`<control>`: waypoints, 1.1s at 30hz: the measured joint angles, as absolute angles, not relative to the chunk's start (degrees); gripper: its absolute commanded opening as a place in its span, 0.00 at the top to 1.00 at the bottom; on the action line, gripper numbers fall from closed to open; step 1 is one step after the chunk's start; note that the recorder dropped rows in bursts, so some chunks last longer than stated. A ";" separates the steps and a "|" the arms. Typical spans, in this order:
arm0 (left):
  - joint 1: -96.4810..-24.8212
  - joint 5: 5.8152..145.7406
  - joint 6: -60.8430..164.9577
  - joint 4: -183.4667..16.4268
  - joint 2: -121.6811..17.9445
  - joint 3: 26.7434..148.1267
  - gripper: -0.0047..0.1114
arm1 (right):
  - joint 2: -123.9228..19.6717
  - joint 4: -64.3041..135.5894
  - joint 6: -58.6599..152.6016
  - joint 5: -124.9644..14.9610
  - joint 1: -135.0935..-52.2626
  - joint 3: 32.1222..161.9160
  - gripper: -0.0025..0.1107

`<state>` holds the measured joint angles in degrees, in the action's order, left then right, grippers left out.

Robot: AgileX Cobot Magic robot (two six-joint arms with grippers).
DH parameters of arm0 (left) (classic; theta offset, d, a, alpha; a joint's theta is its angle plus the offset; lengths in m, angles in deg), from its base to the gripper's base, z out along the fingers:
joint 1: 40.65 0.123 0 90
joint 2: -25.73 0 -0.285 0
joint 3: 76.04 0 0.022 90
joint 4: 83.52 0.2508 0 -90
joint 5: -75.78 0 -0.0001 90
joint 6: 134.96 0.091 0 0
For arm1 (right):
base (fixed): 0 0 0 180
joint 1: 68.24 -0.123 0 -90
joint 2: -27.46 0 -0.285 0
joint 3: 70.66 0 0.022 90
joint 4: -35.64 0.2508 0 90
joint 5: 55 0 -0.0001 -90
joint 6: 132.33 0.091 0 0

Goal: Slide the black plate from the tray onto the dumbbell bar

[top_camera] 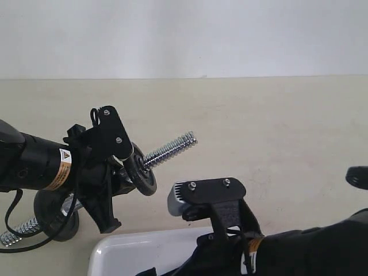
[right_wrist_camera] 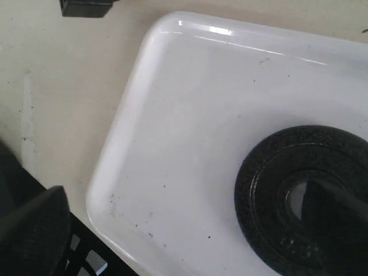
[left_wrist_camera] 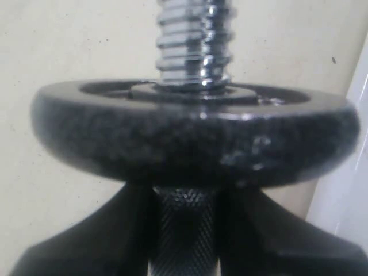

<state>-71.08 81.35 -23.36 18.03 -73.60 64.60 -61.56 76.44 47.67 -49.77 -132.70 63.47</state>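
Note:
My left gripper (left_wrist_camera: 184, 236) is shut on the knurled middle of the dumbbell bar (top_camera: 169, 149) and holds it slanted above the table. One black disc (left_wrist_camera: 195, 135) sits on the bar just beyond the fingers, below the bare threaded end (left_wrist_camera: 195, 40). Another disc (top_camera: 54, 215) is on the bar's far end. The black plate (right_wrist_camera: 264, 190) lies flat in the white tray (right_wrist_camera: 172, 115). My right gripper (right_wrist_camera: 184, 218) hangs open over the tray. One of its fingers (right_wrist_camera: 336, 204) is at the plate's centre hole, the other (right_wrist_camera: 31, 230) is outside the tray's rim.
The tray's corner (top_camera: 115, 247) shows at the bottom edge of the exterior view, partly under the right arm (top_camera: 230, 221). A dark object (top_camera: 357, 175) sits at the right edge. The beige tabletop runs back to a white wall.

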 measured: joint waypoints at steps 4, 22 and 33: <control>-71.08 81.35 -23.36 18.03 -73.60 64.60 0.92 | -63.00 76.44 47.09 -48.88 -132.70 63.47 0.05; -71.08 81.35 -23.36 18.03 -73.60 64.60 0.92 | -67.82 76.44 46.29 -48.50 -132.74 63.47 0.05; -71.08 81.35 -23.36 18.03 -73.60 64.60 0.92 | -67.82 76.44 45.77 -49.22 -132.74 63.47 0.05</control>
<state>-71.08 81.35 -23.36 18.03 -73.60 64.60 -67.82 76.44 45.77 -49.22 -132.74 63.47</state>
